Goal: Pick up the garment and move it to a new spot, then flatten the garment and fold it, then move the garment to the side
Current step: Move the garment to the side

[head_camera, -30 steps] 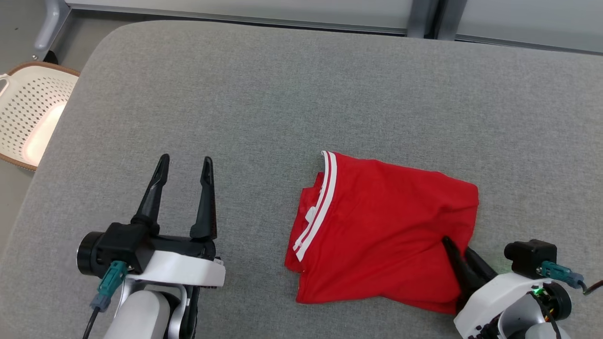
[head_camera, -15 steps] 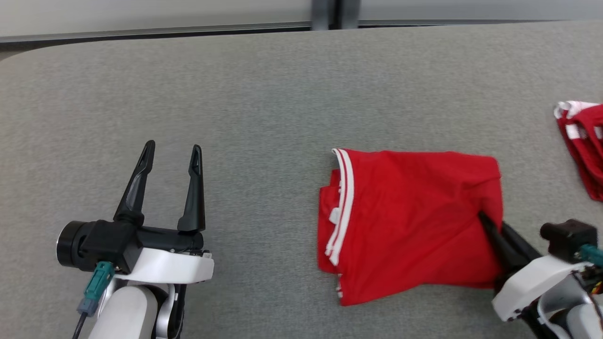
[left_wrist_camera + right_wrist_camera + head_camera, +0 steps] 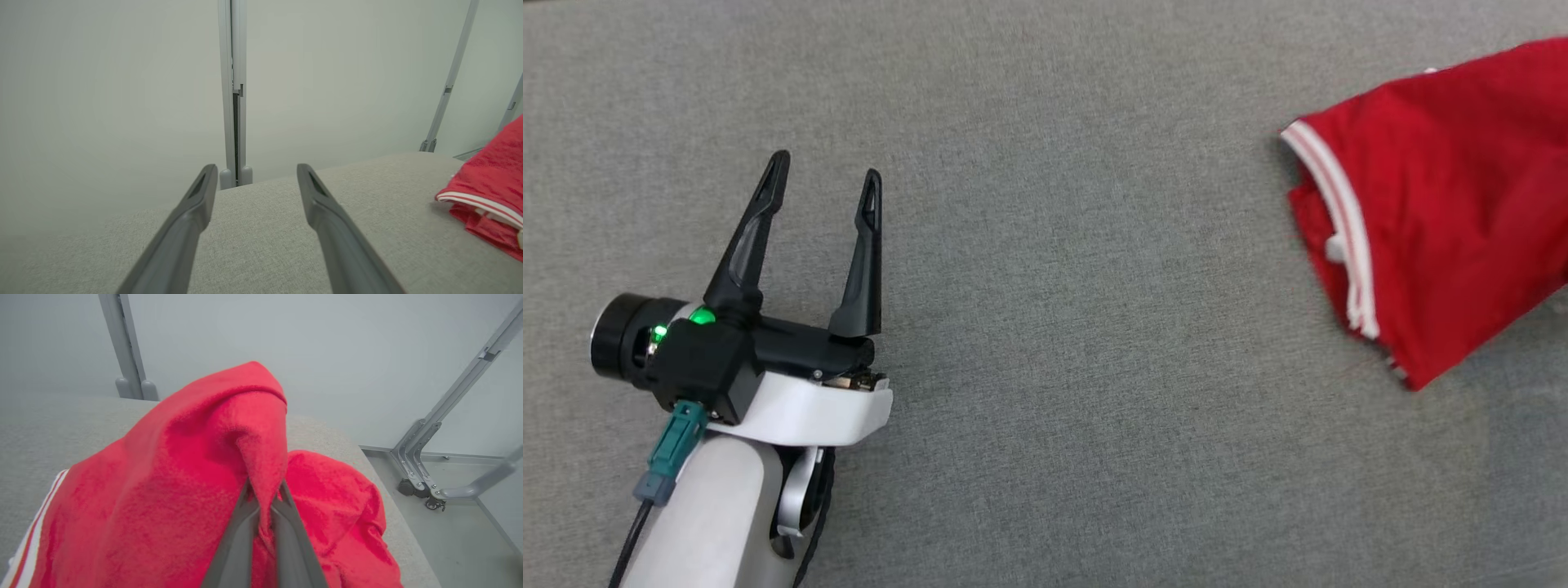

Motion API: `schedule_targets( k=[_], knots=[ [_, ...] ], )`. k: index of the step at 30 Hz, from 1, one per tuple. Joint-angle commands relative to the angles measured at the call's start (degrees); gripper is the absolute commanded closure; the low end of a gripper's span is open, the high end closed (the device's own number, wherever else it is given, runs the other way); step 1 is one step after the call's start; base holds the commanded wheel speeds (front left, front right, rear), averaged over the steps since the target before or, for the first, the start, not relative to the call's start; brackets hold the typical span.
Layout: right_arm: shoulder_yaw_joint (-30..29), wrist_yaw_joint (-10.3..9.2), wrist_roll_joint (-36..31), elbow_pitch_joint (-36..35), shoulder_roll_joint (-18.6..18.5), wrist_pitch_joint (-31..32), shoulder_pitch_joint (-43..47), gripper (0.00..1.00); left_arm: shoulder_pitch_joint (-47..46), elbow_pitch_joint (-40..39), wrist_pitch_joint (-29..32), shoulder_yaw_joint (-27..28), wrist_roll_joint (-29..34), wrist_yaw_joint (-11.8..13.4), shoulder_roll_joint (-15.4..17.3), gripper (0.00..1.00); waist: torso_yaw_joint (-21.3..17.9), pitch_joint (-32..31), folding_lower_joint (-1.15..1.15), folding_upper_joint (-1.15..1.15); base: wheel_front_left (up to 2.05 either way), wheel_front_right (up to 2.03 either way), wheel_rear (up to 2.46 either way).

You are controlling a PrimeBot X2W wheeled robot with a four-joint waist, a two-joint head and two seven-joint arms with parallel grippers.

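The garment point(image 3: 1445, 212) is red with white-striped trim, folded, at the right edge of the head view on the grey padded table point(image 3: 1045, 245). In the right wrist view my right gripper point(image 3: 265, 498) is shut on a pinched fold of the garment point(image 3: 196, 490), which drapes over and around the fingers. My left gripper point(image 3: 825, 175) stands open at the lower left of the head view, far from the cloth, nothing between its fingers. The left wrist view shows its fingers point(image 3: 327, 212) spread above the table, with the garment point(image 3: 490, 192) off at the right edge.
A second red bundle point(image 3: 347, 506) lies behind the held fold, near the table's right edge point(image 3: 384, 486). Beyond that edge are the floor and a grey metal frame on castors point(image 3: 425, 473). A pale wall with a vertical post point(image 3: 235, 94) stands behind the table.
The head camera has swung, so the whole picture shifted. My right gripper closed on the garment's corner and lifted it; the cloth now hangs bunched from the fingers. The left gripper stays open.
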Motion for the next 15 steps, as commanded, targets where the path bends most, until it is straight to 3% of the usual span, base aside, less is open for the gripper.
schedule_targets(
  k=[1,7,12,13,14,15],
  knots=[
    [-1.8,-0.12,0.5,0.7,-1.7,-1.0,-1.8,1.00,-1.9,-0.6,0.2,-0.2,0.6,-0.5,0.5,0.00,-0.4,3.9,0.00,0.00,0.00,0.00,0.00],
    [-9.8,-0.12,2.5,6.3,-6.9,-1.4,-6.7,1.00,-5.5,-2.8,1.0,-1.2,2.0,-1.1,1.4,0.00,0.7,9.2,0.00,0.00,0.00,0.00,0.00],
    [-12.9,-0.12,4.2,13.7,-8.2,-0.7,-9.8,1.00,-8.0,-3.4,1.0,-1.9,2.4,-1.7,1.4,0.00,1.9,12.3,0.00,0.00,0.00,0.00,0.00],
    [-12.7,-0.11,4.7,14.7,-7.9,-1.3,-10.5,0.67,-8.3,-3.3,1.0,-2.1,2.4,-1.8,1.4,0.00,2.1,12.6,0.00,0.00,0.00,0.00,0.00],
    [-12.7,-0.11,4.5,16.1,-8.1,-1.7,-11.0,0.00,-8.5,-3.2,0.9,-2.2,2.4,-1.8,1.3,0.00,2.1,13.0,0.00,0.00,0.00,0.00,0.00],
    [-12.9,-0.13,4.5,17.6,-7.9,-2.2,-11.6,0.00,-8.8,-3.0,0.8,-2.3,2.4,-1.8,1.3,0.00,2.2,13.1,0.00,0.00,0.00,0.00,0.00]
  ],
)
